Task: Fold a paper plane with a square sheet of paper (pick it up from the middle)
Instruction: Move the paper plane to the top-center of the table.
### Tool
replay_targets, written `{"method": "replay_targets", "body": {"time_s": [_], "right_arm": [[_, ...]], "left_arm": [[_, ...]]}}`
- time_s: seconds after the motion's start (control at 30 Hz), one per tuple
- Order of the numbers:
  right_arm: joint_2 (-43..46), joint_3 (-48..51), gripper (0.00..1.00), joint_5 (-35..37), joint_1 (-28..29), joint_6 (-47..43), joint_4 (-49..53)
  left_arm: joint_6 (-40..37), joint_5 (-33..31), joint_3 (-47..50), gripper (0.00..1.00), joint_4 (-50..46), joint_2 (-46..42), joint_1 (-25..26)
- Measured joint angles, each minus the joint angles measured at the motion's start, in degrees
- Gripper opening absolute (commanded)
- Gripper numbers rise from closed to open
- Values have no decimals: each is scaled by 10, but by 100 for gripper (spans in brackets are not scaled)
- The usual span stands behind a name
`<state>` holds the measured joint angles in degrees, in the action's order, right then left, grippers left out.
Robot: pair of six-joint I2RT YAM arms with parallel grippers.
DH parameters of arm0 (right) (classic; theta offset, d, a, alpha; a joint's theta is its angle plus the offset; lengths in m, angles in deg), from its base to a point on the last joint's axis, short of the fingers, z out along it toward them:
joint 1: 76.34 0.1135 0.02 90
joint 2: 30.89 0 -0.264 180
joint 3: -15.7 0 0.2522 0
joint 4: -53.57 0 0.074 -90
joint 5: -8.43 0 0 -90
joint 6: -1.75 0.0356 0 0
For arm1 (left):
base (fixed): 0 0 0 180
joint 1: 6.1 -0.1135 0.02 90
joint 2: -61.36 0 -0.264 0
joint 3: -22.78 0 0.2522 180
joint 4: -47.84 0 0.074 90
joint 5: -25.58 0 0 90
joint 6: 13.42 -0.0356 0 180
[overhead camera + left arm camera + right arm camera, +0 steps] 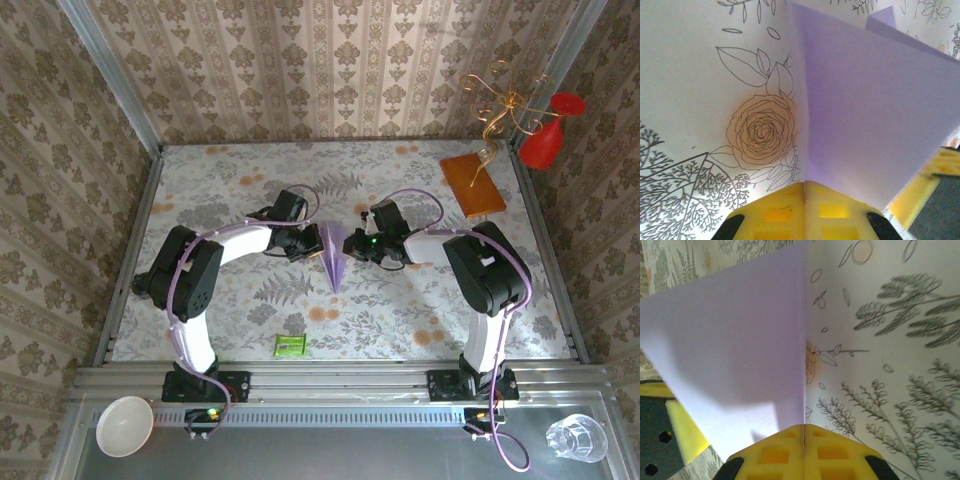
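Matt paper on a matt printed cover, with metal and glass nearby.

The paper plane (pixel 333 258) is thin lavender paper, smooth and dull. The table cover (pixel 250 190) under it looks matt and flower-printed. At the plane's fold, the left gripper (pixel 805 189) pads (pixel 777 212) and the right gripper (pixel 804 429) pads (pixel 832 452) are yellow, waffled, foam-like. Right of the plane, the board (pixel 474 184) looks like smooth orange-brown wood; nearer than the plane, the rail (pixel 340 378) is brushed metal — the tumbler (pixel 577 437) clear glass.

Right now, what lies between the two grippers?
The folded lavender paper plane: in the top view it sits between the left gripper and right gripper, each shut on it.
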<state>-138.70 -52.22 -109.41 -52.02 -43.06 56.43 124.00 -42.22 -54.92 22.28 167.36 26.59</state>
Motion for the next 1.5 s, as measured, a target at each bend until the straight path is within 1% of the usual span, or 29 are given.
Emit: {"method": "replay_targets", "body": {"time_s": [0.13,0.3,0.5,0.67,0.97,1.0,1.17,1.2,1.27,1.37,1.5], "right_arm": [[7,0,1,-1,-15,0,-7],[6,-3,3,-2,-20,2,-12],[-11,-24,6,-10,-21,2,-12],[-34,-40,13,-14,-23,1,-9],[-45,-62,21,-16,-28,-8,20],[-46,-65,21,-16,-29,-10,22],[-50,-75,12,-16,-34,-17,26],[-50,-75,10,-16,-34,-18,28],[-52,-75,7,-16,-35,-19,33],[-53,-75,6,-16,-35,-20,38],[-56,-75,6,-16,-35,-20,38]], "left_arm": [[-7,-4,2,6,5,-21,-23],[-8,1,3,6,17,-28,-45],[-12,18,3,6,20,-26,-46],[-13,34,3,7,29,-10,-47],[-23,46,3,7,28,6,-47],[-24,46,3,7,28,6,-47],[-25,47,3,8,28,6,-47],[-26,47,3,9,28,6,-47],[-27,46,3,16,28,6,-48],[-25,46,4,24,27,9,-50],[-23,43,9,26,17,9,-58]]}}
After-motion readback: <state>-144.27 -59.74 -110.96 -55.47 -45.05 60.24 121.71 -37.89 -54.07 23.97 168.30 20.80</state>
